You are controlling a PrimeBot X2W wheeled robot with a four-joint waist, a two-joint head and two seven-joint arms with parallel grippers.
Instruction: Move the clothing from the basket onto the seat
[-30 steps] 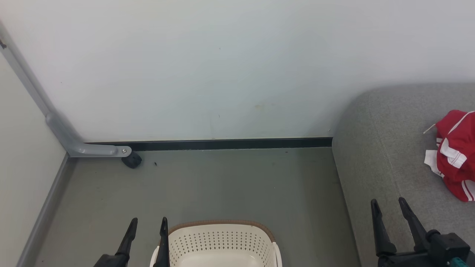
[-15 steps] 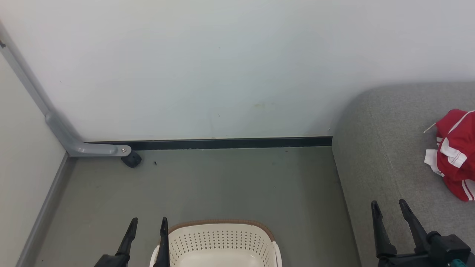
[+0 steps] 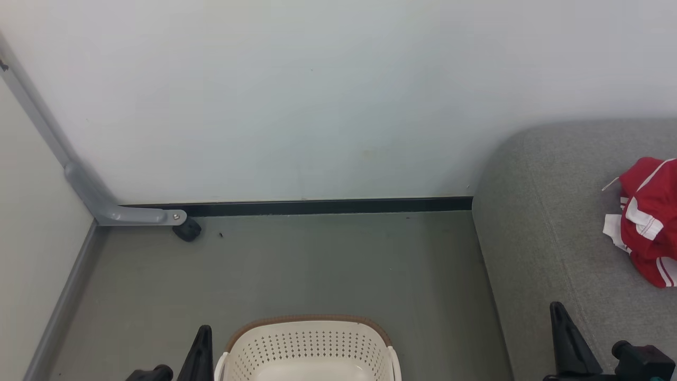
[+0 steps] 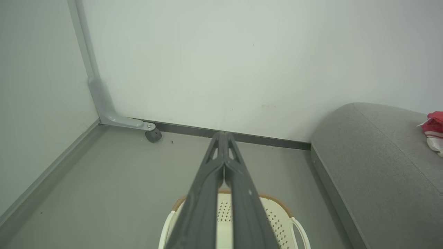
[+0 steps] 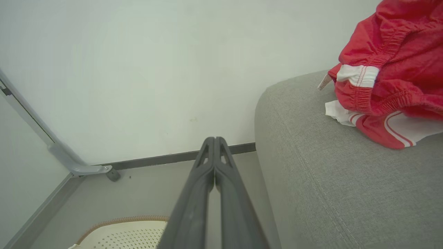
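The red clothing (image 3: 648, 222) with white stripes lies bunched on the grey seat (image 3: 545, 211) at the right; the right wrist view has it close up (image 5: 387, 79). The cream basket (image 3: 312, 344) stands on the floor at the bottom centre, and the part of its inside that shows is bare. My left gripper (image 3: 203, 330) is just left of the basket, its fingers pressed together (image 4: 224, 133) with nothing between them. My right gripper (image 3: 556, 307) hovers over the seat's front left part, also shut (image 5: 214, 138) and empty, well short of the clothing.
A white wall runs behind with a dark skirting strip (image 3: 328, 205). A grey metal bracket with a small black caster (image 3: 186, 229) sits in the left corner. Grey floor (image 3: 317, 264) lies between basket, wall and seat.
Both grippers went from open to shut, and both sank lower in the head view. The clothing and the basket stayed where they were.
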